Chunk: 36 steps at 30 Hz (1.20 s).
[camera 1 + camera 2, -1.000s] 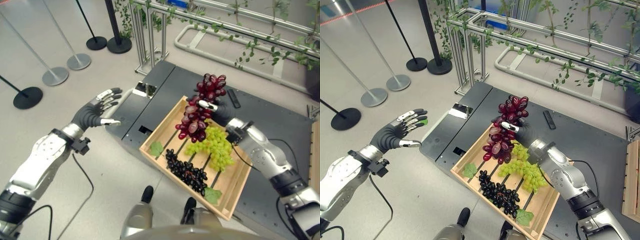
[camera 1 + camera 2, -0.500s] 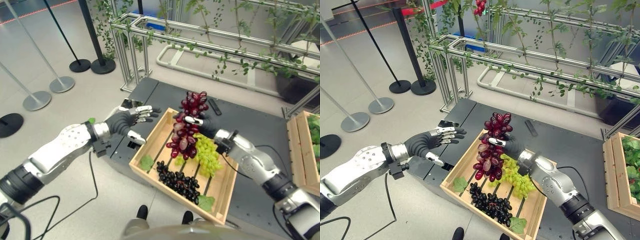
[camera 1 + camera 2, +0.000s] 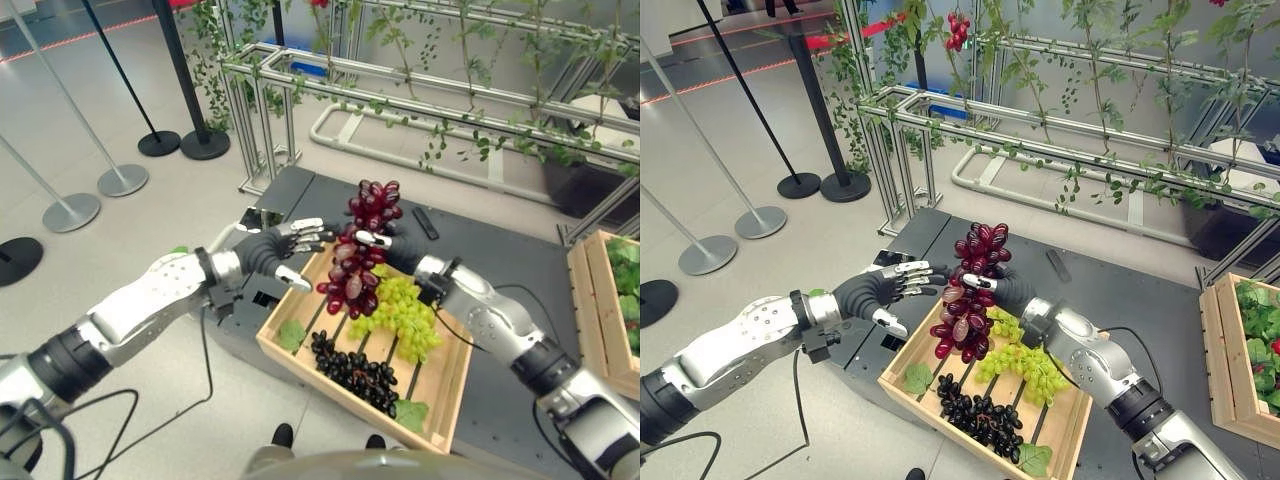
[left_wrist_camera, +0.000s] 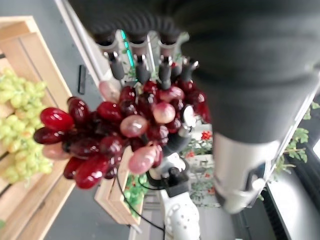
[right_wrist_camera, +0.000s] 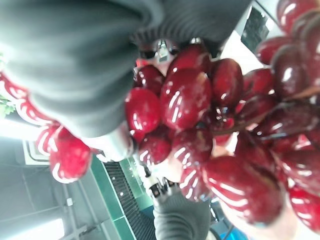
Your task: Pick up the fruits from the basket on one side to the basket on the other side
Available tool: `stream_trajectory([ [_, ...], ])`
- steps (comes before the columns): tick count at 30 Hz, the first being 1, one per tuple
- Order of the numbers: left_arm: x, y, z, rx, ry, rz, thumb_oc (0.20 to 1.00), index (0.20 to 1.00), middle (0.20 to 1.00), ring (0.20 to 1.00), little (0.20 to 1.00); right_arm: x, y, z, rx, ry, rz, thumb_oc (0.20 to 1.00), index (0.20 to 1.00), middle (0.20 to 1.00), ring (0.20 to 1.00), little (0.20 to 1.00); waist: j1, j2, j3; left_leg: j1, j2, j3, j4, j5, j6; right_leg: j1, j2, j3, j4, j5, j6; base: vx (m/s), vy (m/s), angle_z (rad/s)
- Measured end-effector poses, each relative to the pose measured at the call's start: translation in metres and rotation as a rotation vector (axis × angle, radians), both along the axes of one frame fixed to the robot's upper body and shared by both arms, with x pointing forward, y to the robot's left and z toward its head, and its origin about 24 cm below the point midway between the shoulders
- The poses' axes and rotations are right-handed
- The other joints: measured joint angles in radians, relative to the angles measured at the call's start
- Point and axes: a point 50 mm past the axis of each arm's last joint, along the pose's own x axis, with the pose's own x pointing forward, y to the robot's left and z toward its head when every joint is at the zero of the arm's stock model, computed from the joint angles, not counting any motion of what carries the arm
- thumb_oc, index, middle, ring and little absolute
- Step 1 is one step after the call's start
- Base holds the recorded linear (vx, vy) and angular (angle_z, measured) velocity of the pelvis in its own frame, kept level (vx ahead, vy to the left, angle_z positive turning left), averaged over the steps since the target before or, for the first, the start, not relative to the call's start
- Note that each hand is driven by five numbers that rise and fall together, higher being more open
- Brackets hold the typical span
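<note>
A bunch of red grapes (image 3: 357, 248) hangs in the air over the far left corner of a wooden crate (image 3: 296, 306), held by my right hand (image 3: 388, 249), whose fingers are curled round it. My left hand (image 3: 270, 250) reaches in from the left with straight, spread fingers (image 4: 139, 68) touching the bunch (image 4: 115, 135). In the right wrist view the red grapes (image 5: 200, 125) press against the hand. Green grapes (image 3: 400, 312) and black grapes (image 3: 358, 365) lie in the crate. A second wooden crate (image 3: 1216, 370) with leaves stands at the right edge.
The crates rest on a dark platform (image 3: 520, 260). A black remote (image 3: 426, 222) lies on it behind the grapes. A metal trellis (image 3: 420, 95) with vines runs behind. Stanchion posts (image 3: 118, 178) stand on the floor at left.
My left hand has closed the gap to the red bunch and now touches it. The right hand still holds the bunch, a little further left. The camera has tilted up.
</note>
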Motion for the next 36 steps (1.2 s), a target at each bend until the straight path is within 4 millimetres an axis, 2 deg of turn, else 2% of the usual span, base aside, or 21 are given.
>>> stream_trajectory([
  [18, 0.008, -0.007, -0.020, 0.112, 0.097, -0.020, 1.000, 1.000, 1.000, 1.000, 1.000, -0.002, 0.001, -0.026, -0.074, 0.099, -0.027, 0.200, 0.200, 0.200, 0.200, 0.200, -0.002, -0.001, -0.048, 0.013, 0.004, 0.032, -0.003, 0.000, 0.000, 0.005, 0.006, 0.022, -0.016, 0.014, 0.003, 0.00, 0.003, -0.04],
  [27, 0.012, -0.011, -0.024, 0.140, 0.057, -0.011, 1.000, 1.000, 1.000, 1.000, 1.000, -0.001, 0.000, -0.029, -0.094, 0.111, -0.053, 0.200, 0.200, 0.200, 0.200, 0.200, -0.003, -0.001, -0.056, 0.015, 0.006, 0.034, -0.004, 0.000, 0.001, 0.006, 0.008, 0.025, -0.015, 0.015, 0.002, 0.00, 0.000, 0.00],
  [36, 0.009, -0.014, -0.038, -0.016, 0.080, 0.088, 1.000, 1.000, 1.000, 1.000, 1.000, 0.002, -0.003, -0.024, -0.081, 0.096, -0.086, 0.200, 0.200, 0.200, 0.200, 0.200, 0.000, -0.001, -0.060, 0.017, 0.007, 0.034, -0.015, 0.001, 0.002, 0.006, 0.009, 0.024, -0.019, 0.014, 0.003, 0.00, 0.000, 0.00],
])
